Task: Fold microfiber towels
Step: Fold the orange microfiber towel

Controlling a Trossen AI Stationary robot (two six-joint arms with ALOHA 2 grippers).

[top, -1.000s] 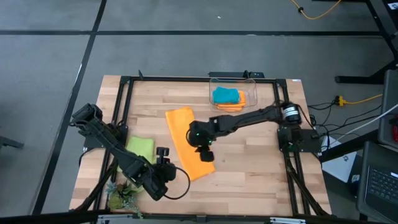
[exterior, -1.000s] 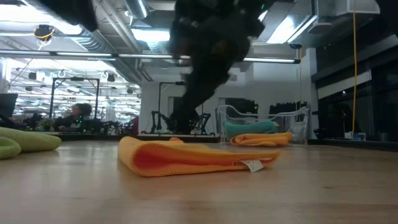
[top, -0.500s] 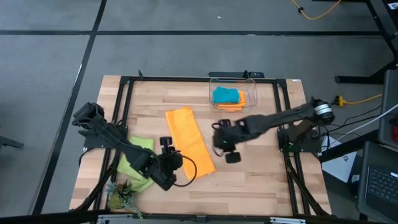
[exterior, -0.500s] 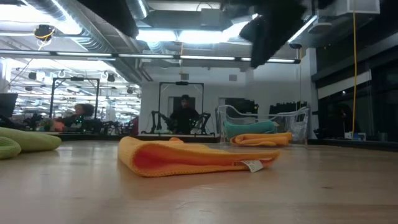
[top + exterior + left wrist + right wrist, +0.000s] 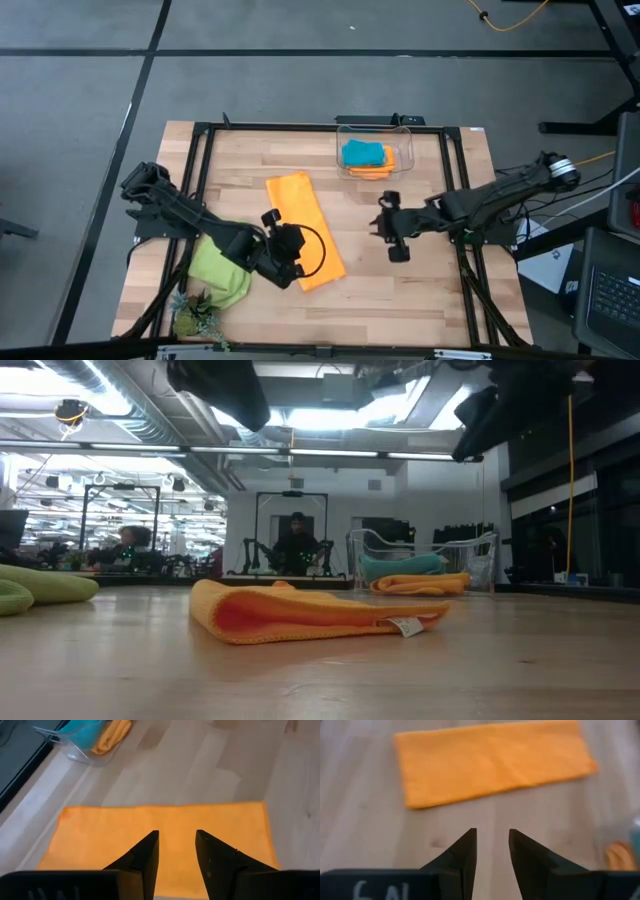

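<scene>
- At the lower left of the overhead view, a lime green towel (image 5: 218, 272) lies bunched on the wooden desk (image 5: 420, 290), beside a small green plant (image 5: 197, 318).
- Left of centre, the left pincer (image 5: 288, 262) hovers over the lower end of a long orange towel (image 5: 300, 225) folded into a strip. Its fingers are slightly apart and hold nothing.
- The strip probably needs one more fold, end over end. To do it well, the left pincer should pinch both layers at the near short edge, lift just enough to clear, and lay the corners square on the far edge.
- Right of centre, the right pincer (image 5: 393, 232) hangs over bare wood, well clear of the strip, fingers slightly apart and empty.
- At the upper centre right, a clear plastic bin (image 5: 402, 135) holds a folded turquoise towel (image 5: 362, 153) on top of a folded orange one (image 5: 385, 169).
</scene>
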